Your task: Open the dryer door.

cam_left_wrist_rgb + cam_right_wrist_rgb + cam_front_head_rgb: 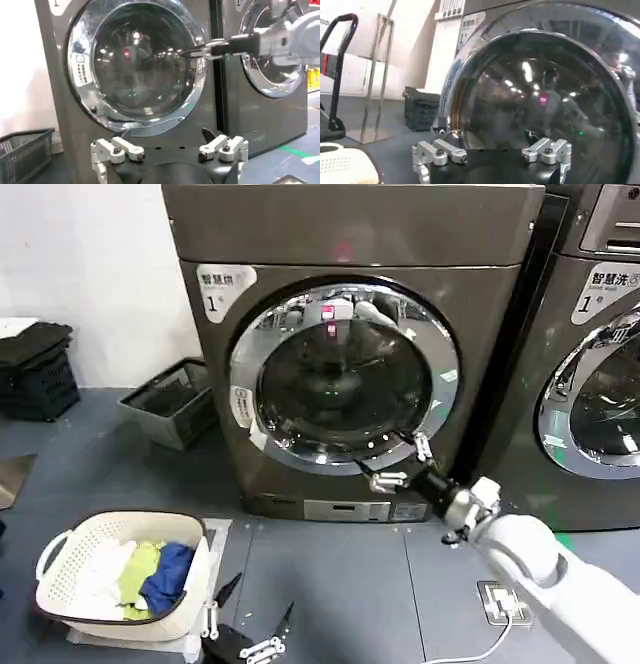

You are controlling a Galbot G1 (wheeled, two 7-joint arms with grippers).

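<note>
The dryer door (340, 374) is a round porthole with a wide chrome ring around dark glass, set in the front of the bronze-grey machine (350, 224). My right gripper (397, 461) is open at the ring's lower right edge, one finger against the chrome and one just below it. From the left wrist view the same gripper (200, 49) reaches in at the right rim of the door (140, 60). In the right wrist view its fingers (445, 152) stand wide apart close before the glass (545, 90). My left gripper (258, 599) is parked low near the floor, open and holding nothing (170, 155).
A second machine (600, 334) with a silver panel stands directly to the right. A grey crate (170, 399) sits on the floor left of the dryer. A white basket (60, 559) of clothes is at front left. A cable and plug (500, 604) lie on the floor under my right arm.
</note>
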